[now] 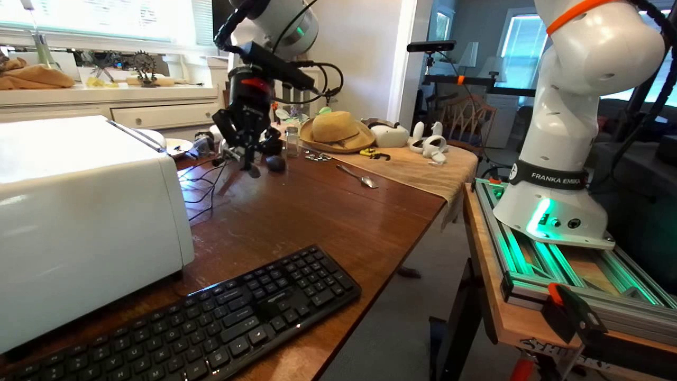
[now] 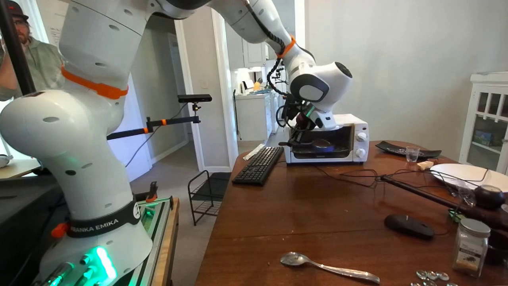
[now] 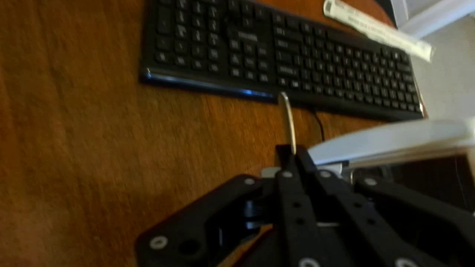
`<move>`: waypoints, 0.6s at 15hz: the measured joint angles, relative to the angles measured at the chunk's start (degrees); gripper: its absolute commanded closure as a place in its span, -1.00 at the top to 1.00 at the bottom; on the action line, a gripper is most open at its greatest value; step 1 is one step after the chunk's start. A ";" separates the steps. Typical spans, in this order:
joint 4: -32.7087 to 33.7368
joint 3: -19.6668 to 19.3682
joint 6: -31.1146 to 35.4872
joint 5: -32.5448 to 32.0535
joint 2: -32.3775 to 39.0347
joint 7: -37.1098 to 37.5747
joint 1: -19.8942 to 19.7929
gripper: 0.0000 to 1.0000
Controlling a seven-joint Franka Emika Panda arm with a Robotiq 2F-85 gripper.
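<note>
With black gripper (image 3: 295, 152) pinched narrow, holds slim silvery metal strip (image 3: 288, 116) jutting from jaws, in front of white boxy toaster oven (image 2: 343, 141).

pale wall (image 2: 405, 55) | window (image 1: 95, 21) — bright (daylight glare) | grey floor (image 1: 381, 328) | spindle-backed wooden chair (image 1: 466, 112) | white cabinet (image 2: 487, 116) — glass-fronted

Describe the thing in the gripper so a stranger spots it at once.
On the brown table, find the white toaster oven. The black gripper is close to its front; in the wrist view a thin, shiny metal strip juts from its closed jaws. Unlike the loose spoon, it is gripped.
</note>
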 measured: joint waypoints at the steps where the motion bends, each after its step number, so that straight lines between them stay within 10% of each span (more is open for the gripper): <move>1: -0.91 -0.51 -4.71 0.62 -1.42 -1.41 -0.55 -0.98; 9: -3.17 -4.09 -16.66 0.28 -5.42 -6.45 -0.79 -0.98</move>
